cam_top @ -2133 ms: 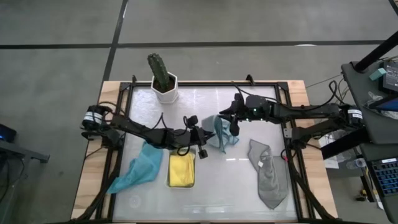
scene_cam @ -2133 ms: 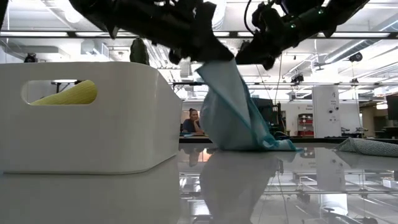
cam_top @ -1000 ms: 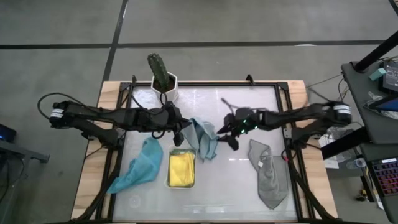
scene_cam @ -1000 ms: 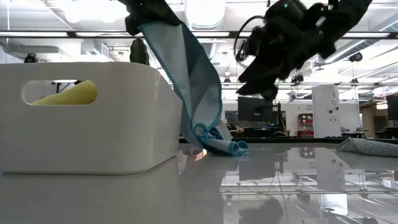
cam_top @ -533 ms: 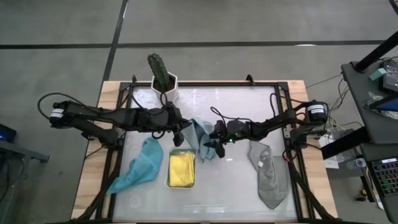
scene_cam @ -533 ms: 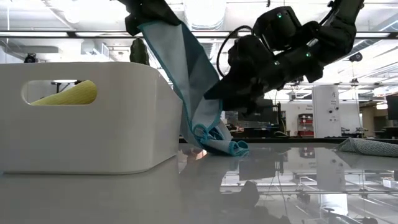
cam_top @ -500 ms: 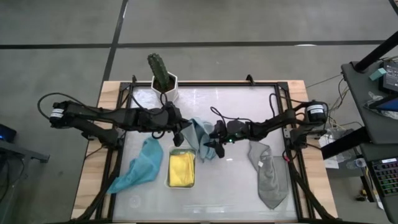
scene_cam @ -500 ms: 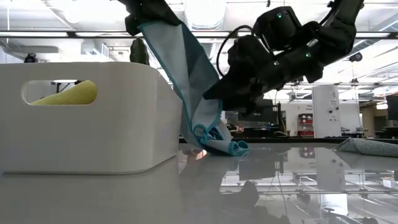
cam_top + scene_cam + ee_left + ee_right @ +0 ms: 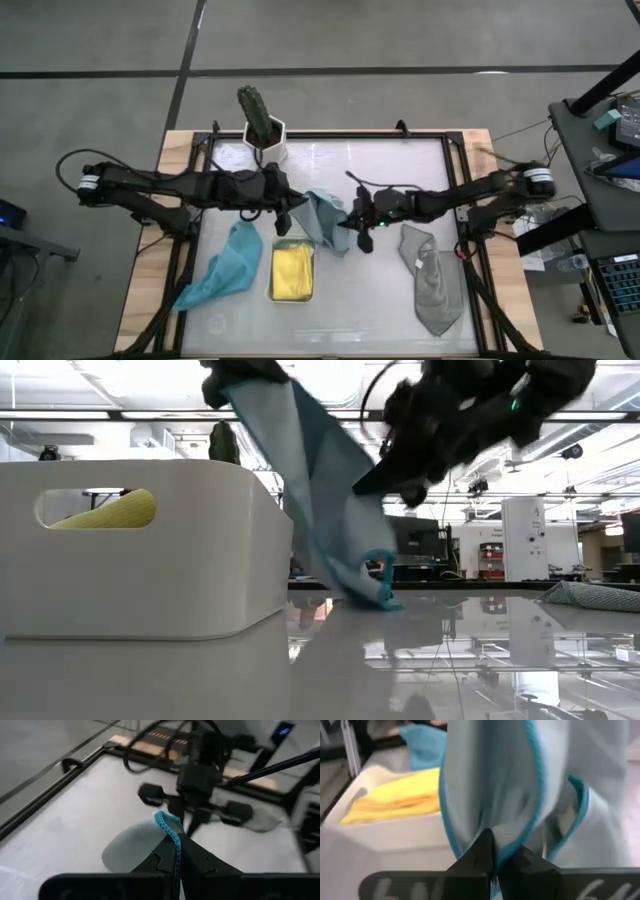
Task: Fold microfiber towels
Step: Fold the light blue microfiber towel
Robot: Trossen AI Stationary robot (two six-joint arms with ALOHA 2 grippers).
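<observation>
Glossy white tabletop (image 9: 330,310), and above its middle hangs the light blue towel (image 9: 328,220) — pale, teal-stitched edge, draped in loose folds, its low end touching the table beside the white tray (image 9: 150,550). The left gripper (image 9: 290,210) is clamped on its upper corner; the right gripper (image 9: 352,222) has pinched an edge opposite — the cloth sags between them.

Four soft microfiber cloths showed: one light blue (image 9: 325,218), one yellow (image 9: 291,273), one teal (image 9: 225,267), one grey (image 9: 432,282); one white rectangular tray (image 9: 150,550); one potted cactus (image 9: 260,122)
</observation>
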